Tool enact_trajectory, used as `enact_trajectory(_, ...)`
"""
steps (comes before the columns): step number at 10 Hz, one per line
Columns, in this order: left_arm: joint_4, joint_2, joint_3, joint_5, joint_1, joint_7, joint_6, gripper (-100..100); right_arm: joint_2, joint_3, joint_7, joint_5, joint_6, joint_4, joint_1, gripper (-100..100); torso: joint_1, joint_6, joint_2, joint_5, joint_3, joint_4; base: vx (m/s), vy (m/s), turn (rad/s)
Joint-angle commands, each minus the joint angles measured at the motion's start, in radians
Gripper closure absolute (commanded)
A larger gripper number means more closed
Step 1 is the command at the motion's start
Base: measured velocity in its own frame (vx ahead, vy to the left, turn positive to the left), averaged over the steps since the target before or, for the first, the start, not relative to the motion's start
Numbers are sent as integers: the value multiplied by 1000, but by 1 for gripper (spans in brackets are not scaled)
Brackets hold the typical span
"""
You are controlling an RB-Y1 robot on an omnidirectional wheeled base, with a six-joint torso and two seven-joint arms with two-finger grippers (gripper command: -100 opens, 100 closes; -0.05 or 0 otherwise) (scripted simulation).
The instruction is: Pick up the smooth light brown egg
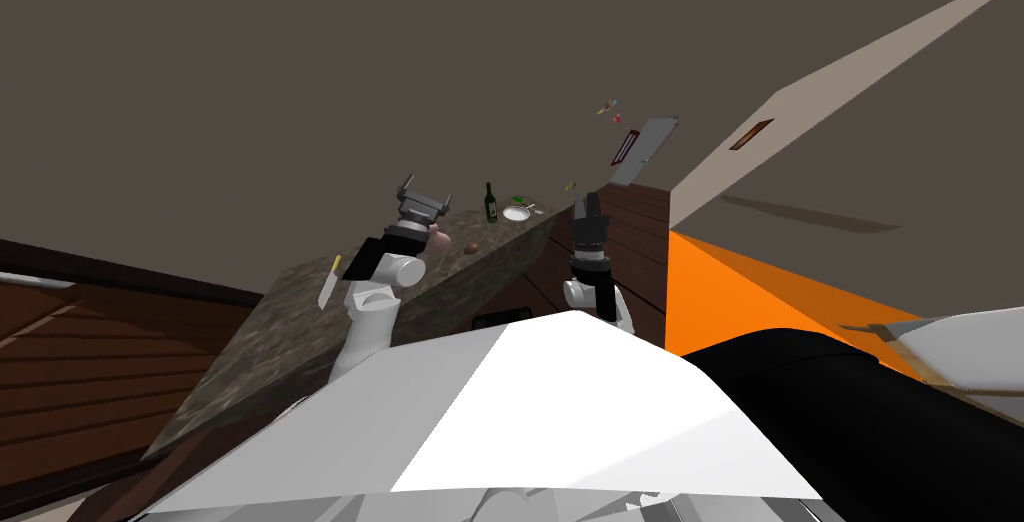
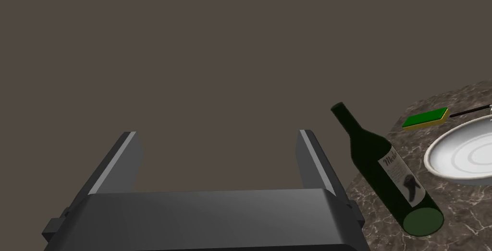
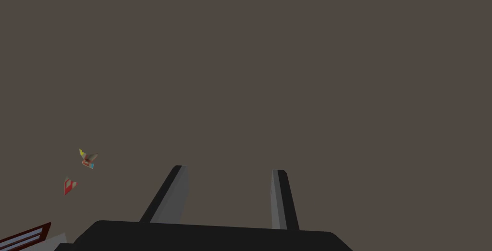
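Turning the left gripper (image 1: 427, 194) down toward the egg (image 1: 438, 240) is where trouble could start. Its fingers stand wide apart with nothing between them, yet they aim at the wall above the counter (image 1: 250, 346), while the pale brown egg lies on the stone to the right of that arm's wrist. A careless sweep of the wrist could, I judge, set the egg rolling toward the counter's edge, or tip the bottle (image 2: 387, 171) standing just beyond. A larger, pinkish round lump (image 1: 470, 247) near the egg could be grabbed by mistake. The right gripper (image 3: 229, 169) hangs by the counter's far end, fingers apart but less widely, empty. The wrist covers part of the lump, so I cannot tell whether they touch, nor what the lump is.
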Motion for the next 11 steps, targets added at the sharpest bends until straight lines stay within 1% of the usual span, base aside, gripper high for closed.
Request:
enact_trajectory(1,4,1,-1,5,-8,8,38,-100,0,0,0,0,0,0,0,0,0,0,0,0,0,0,0,0,0)
enact_trajectory(2,27,13,-6,43,-55,51,73,-100,0,0,0,0,0,0,0,0,1,0,0,0,0,0,5,-9,-84)
enact_trajectory(3,27,13,-6,43,-55,51,98,-100,0,0,0,0,0,0,0,0,0,0,0,0,0,0,5,-7,-55)
enact_trajectory(4,27,13,-6,43,-55,51,108,-100,0,0,0,0,0,0,0,0,0,0,0,0,0,0,0,0,0)
enact_trajectory(5,51,24,-10,78,-101,91,145,-100,0,0,0,0,0,0,0,0,1,0,0,0,0,0,3,-8,-84)
enact_trajectory(7,51,24,-10,78,-102,91,179,-100,0,0,0,0,0,0,0,0,0,0,0,0,0,0,3,-3,-31)
enact_trajectory(8,76,34,-14,112,-148,128,216,-100,0,0,0,0,0,0,0,0,1,0,0,0,0,0,3,-7,-96)
enact_trajectory(9,76,34,-14,112,-148,128,242,-100,0,0,0,0,0,0,0,0,0,0,0,0,0,0,3,-3,-52)
enact_trajectory(10,76,34,-14,112,-148,128,250,-100,0,0,0,0,0,0,0,0,1,0,0,0,0,0,1,-1,12)
enact_trajectory(11,102,45,-18,143,-192,163,291,-100,0,0,0,0,0,0,0,0,1,0,1,0,0,0,2,-4,-89)
